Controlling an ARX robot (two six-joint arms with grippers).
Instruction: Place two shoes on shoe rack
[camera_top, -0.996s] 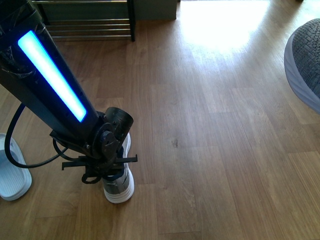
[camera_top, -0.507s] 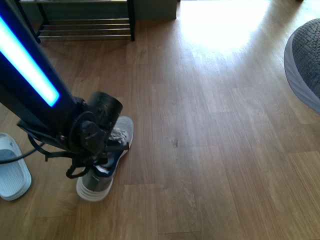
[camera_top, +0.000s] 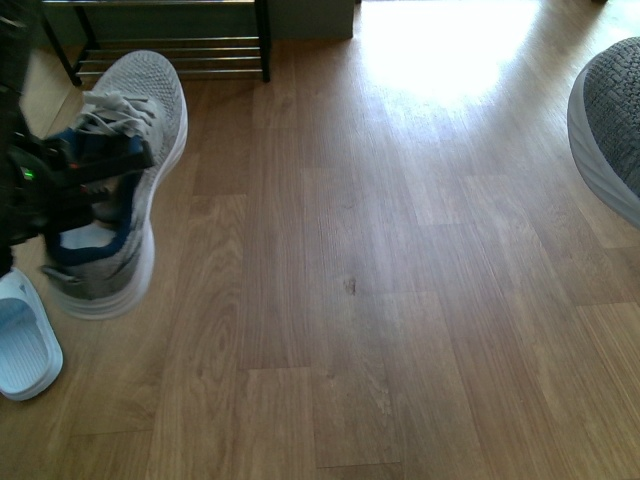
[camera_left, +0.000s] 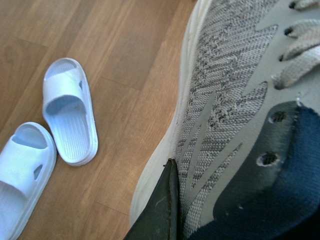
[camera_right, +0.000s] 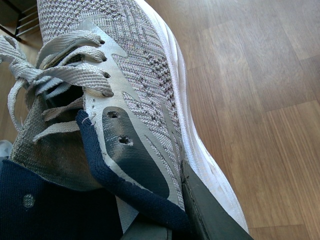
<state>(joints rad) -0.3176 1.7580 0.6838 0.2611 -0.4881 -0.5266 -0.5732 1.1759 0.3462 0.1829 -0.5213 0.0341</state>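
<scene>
1. Both up off the floor: left sneaker clamped at collar by left hand; right sneaker gripped by right hand (frame edge).
2. Neither on shoe rack ahead; both placements left.

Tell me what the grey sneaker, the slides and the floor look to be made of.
The grey sneaker: knitted fabric upper, matte, going by its stitch pattern, with smooth overlays, probably synthetic. The slides: one-piece moulded foam or soft plastic, matte, with a ribbed footbed. The floor: wood-look planks with grain and seams and a slight sheen; laminate or real wood, I cannot tell.
</scene>
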